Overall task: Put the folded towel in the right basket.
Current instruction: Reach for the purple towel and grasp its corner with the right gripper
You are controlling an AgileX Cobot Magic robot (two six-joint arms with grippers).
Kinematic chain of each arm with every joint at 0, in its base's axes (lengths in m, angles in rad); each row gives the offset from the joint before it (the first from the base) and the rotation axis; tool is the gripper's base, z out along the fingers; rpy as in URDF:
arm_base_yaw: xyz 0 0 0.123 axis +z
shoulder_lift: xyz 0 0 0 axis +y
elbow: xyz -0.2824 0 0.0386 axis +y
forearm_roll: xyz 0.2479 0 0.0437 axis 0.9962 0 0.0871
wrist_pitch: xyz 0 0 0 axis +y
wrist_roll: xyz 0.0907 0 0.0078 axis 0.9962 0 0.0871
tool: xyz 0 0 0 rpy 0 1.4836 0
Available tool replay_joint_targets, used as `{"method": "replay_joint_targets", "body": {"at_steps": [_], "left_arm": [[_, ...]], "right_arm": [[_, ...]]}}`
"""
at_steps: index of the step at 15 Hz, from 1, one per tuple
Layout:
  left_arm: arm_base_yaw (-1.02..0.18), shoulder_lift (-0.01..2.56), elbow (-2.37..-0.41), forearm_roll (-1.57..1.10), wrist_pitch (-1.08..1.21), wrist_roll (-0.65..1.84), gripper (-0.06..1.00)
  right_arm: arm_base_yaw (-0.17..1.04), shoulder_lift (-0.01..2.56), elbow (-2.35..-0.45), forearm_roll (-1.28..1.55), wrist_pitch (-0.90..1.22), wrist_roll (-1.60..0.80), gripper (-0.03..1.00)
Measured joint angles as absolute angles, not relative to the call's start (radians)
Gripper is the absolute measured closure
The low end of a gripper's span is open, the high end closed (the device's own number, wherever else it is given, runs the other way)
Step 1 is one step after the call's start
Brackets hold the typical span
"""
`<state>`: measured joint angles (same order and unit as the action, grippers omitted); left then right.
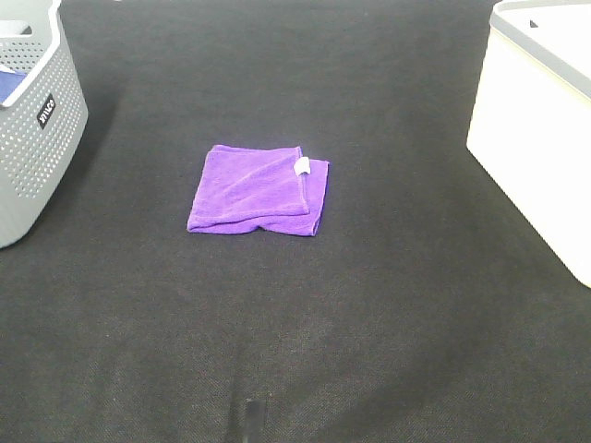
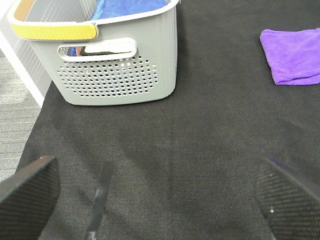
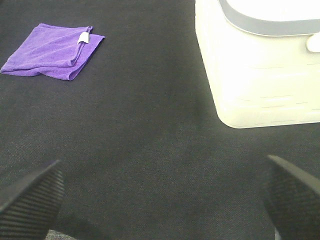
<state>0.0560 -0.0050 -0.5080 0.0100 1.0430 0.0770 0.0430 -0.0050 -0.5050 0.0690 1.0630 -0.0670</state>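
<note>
A black, coarse-woven cloth table cover (image 1: 369, 323) fills the scene and carries everything else. On its right side stands the large cream-white plastic basket (image 1: 536, 138) with a grey rim, its wall solid and smooth. On the left edge sits a somewhat smaller grey plastic basket (image 1: 32, 138) with perforated walls, a cut-out handle and a yellow strip (image 2: 55, 30) along one rim. It holds a blue cloth (image 2: 125, 7), and a small black label (image 1: 46, 111) on its wall bears lettering too small to read. Between the two baskets, a little left of the middle and well apart from both, lies the folded purple terry towel (image 1: 259, 189). It rests flat on the cover in a rough square, the upper layer set slightly askew so that a lower layer shows along the right and near edges. Neither arm appears in the high view. The left gripper (image 2: 157, 197) hangs above bare cover near the grey basket, its ribbed black fingers (image 2: 27, 195) spread wide apart with nothing between them. The right gripper (image 3: 162, 197) hangs beside the white basket, likewise spread wide and holding nothing, with the towel well off from it. A small white tag (image 1: 302, 166) sticks out at the towel's far right corner.
</note>
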Motion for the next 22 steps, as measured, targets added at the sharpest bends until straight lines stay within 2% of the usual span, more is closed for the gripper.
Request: {"method": "replay_joint_targets", "body": {"at_steps": [6, 8, 12, 15, 20, 22], "left_arm": [[0.056, -0.005, -0.508, 0.01, 1.043, 0.077, -0.05], [0.056, -0.005, -0.508, 0.01, 1.043, 0.077, -0.05], [0.056, -0.005, -0.508, 0.01, 1.043, 0.077, -0.05], [0.056, -0.005, -0.508, 0.01, 1.043, 0.077, -0.05], [0.056, -0.005, -0.508, 0.01, 1.043, 0.077, -0.05], [0.056, -0.005, -0.508, 0.01, 1.043, 0.077, -0.05]], "right_arm": [[0.043, 0.016, -0.51, 0.071, 1.066, -0.067, -0.01], [0.043, 0.228, -0.592, 0.105, 1.072, -0.067, -0.01], [0.043, 0.794, -0.951, 0.192, 1.076, -0.067, -0.01], [0.043, 1.078, -1.152, 0.207, 1.073, -0.067, -0.01], [0.05, 1.37, -1.266, 0.539, 0.979, -0.109, 0.0], [0.119, 1.542, -1.35, 0.595, 0.908, -0.149, 0.02]]}}
